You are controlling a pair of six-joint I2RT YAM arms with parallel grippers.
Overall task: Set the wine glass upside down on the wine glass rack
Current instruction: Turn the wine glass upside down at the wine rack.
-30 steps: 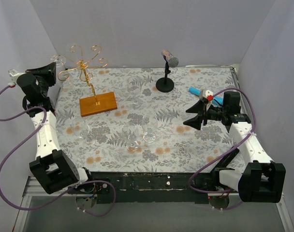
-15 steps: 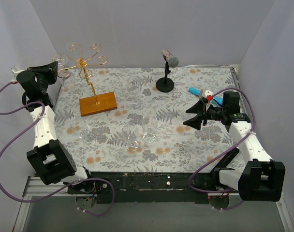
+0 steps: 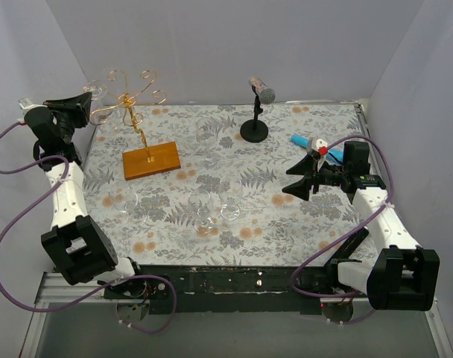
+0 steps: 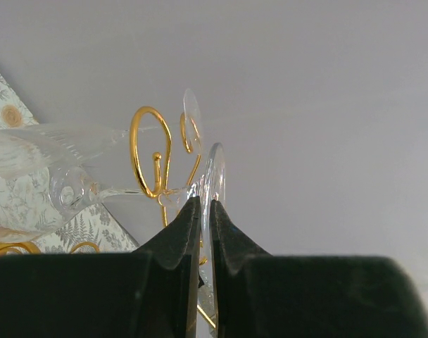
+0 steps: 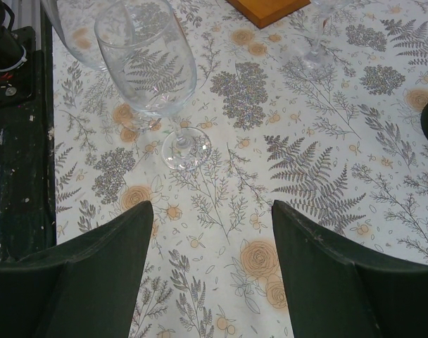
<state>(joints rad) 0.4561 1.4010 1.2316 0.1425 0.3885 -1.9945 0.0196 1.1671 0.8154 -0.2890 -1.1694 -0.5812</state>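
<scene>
- The left gripper (image 4: 203,204) is seen clamped narrow on the thin foot of the wine glass (image 4: 215,169), which is held edge-on between the fingertips.
- A clear bowl and stem are seen lying sideways to the left of the fingers; whether they belong to the pinched foot cannot be told.
- The rack (image 4: 138,151) is found just beyond the fingertips, its gold curls beside the foot; contact cannot be told.
- The right gripper (image 5: 212,208) is held wide, with nothing between its fingers, above the table (image 5: 326,141).
- An upright glass (image 5: 147,63) is seen ahead of its left finger, apart from it.
</scene>
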